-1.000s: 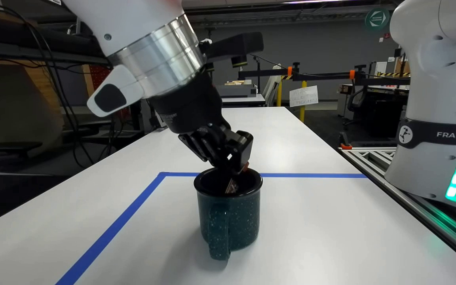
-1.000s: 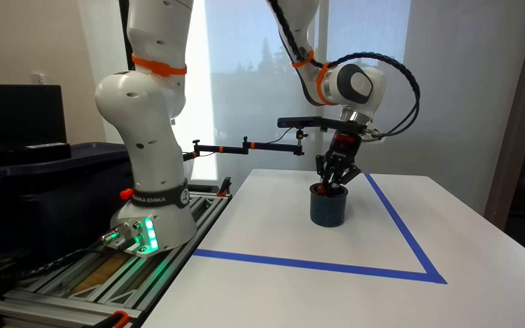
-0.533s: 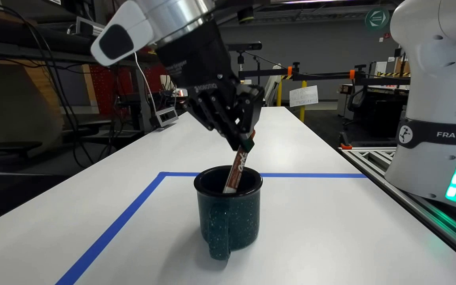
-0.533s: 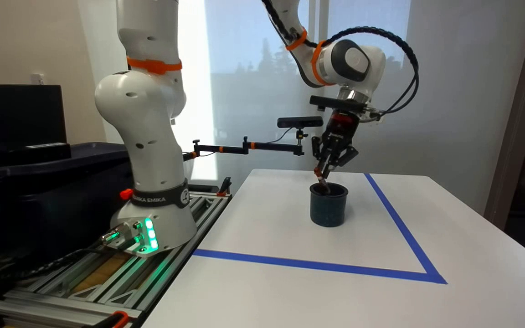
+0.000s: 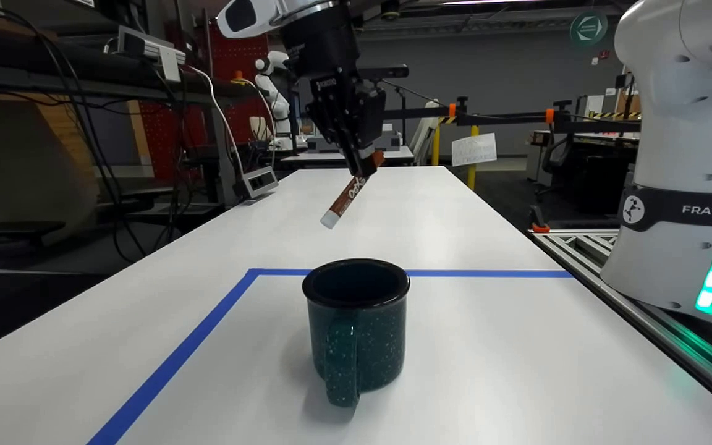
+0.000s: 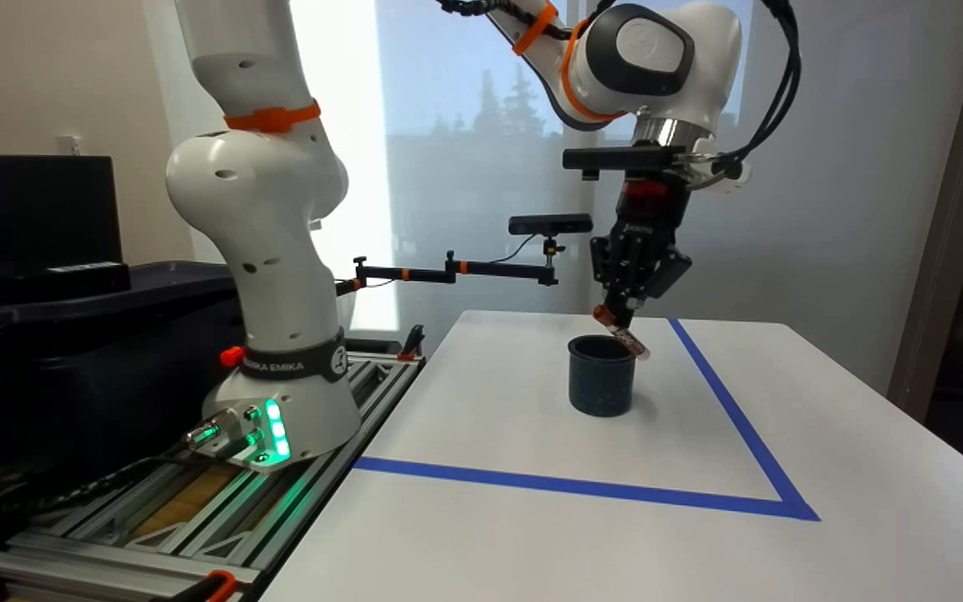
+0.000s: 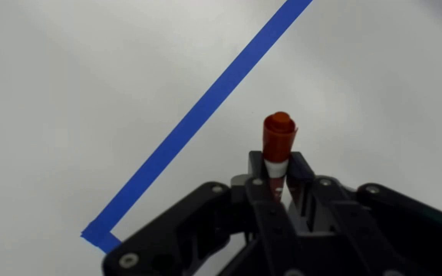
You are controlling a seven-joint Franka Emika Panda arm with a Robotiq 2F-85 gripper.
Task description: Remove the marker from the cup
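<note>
My gripper (image 5: pixel 363 162) is shut on the marker (image 5: pixel 345 199), just below its orange-red cap. The marker has a brown-red labelled body and a pale end, and it hangs tilted. In the wrist view, the marker's cap (image 7: pixel 277 143) sticks out between the fingertips (image 7: pixel 276 166). The dark teal speckled cup (image 5: pixel 359 355) stands upright on the table, and its handle faces the camera in that exterior view. The marker is outside the cup, held higher than the rim. In an exterior view, the marker (image 6: pixel 629 341) overlaps the right rim of the cup (image 6: pixel 601 386), below the gripper (image 6: pixel 618 313).
Blue tape (image 6: pixel 569 483) marks lines on the white table (image 6: pixel 481 535). The robot base (image 6: pixel 289 418) stands on a metal frame at the table's edge. A camera on a black arm (image 6: pixel 550 224) stands beyond the table. A dark edge at the wrist view's top right is unclear.
My gripper has risen out of the cup, drawing the marker up and clear of the rim. It has then moved away from the cup, and the marker tilts more. The cup has not moved.
</note>
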